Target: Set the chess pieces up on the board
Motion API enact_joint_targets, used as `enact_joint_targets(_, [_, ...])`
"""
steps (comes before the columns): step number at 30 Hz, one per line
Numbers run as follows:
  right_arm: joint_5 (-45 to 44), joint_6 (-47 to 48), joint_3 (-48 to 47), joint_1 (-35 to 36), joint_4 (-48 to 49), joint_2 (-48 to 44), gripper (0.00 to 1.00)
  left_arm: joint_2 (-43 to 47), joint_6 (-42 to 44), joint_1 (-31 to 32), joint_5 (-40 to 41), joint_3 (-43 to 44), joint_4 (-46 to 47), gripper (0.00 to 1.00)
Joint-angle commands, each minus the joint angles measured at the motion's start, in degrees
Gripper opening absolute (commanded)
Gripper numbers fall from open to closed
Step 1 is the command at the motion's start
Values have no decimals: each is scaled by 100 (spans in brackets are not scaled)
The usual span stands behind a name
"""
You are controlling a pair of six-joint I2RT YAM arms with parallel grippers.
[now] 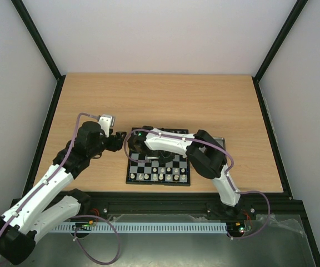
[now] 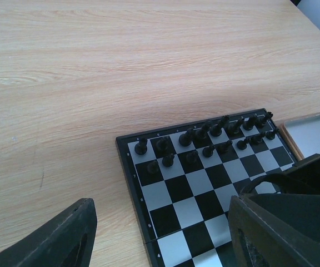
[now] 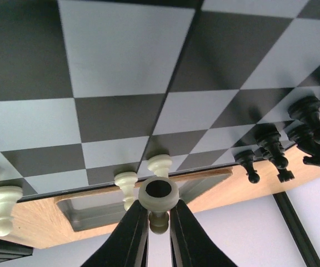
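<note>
The board (image 1: 132,173) lies at the table's near middle, with cream-white chess pieces (image 1: 161,177) in its near rows. In the right wrist view my right gripper (image 3: 159,214) is shut on one cream-white chess piece (image 3: 159,192), held just above the board (image 3: 121,50) with its hollow base towards the camera. Other white pieces (image 3: 126,184) stand close behind it. My right gripper (image 1: 138,147) is over the board's far left part. My left gripper (image 1: 117,140) hangs open and empty beside the board's left edge (image 2: 129,183). Its fingers (image 2: 65,239) are left of that edge.
Black pieces (image 2: 204,136) fill the board's far rows; some also show in the right wrist view (image 3: 274,146). A shiny metal tray (image 2: 315,133) lies beside the board, mostly under my right arm (image 1: 204,156). Black frame posts edge the table.
</note>
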State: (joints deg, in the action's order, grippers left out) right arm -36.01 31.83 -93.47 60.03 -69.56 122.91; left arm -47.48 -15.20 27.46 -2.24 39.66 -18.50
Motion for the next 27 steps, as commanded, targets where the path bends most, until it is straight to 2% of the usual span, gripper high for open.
enact_joint_targets(1, [344,128,-17,21,-120,47,13,32,-8,13,96,12,-48,68])
enact_joint_targets(6, [388,112,7,10,158,-2,25,12,-25,15,144,-3,-65,68])
enact_joint_targets(11, [516,114,32,-141,283,-302,27,-19,-27,13,180,-2,-70,68])
enact_joint_targets(15, [1012,63,202,-450,414,-861,31,35,-34,13,174,-22,-19,68])
enact_joint_targets(21, [2568,-262,980,-1440,1163,-2239,39,-207,-52,64,-88,4,-31,69])
enact_joint_targets(24, [3308,-836,1720,-2040,2057,-3123,44,-528,-18,280,-154,135,-109,70])
enact_joint_targets(27, [3669,-1545,2775,-2656,3143,-4159,52,-1048,-9,690,48,408,-227,69])
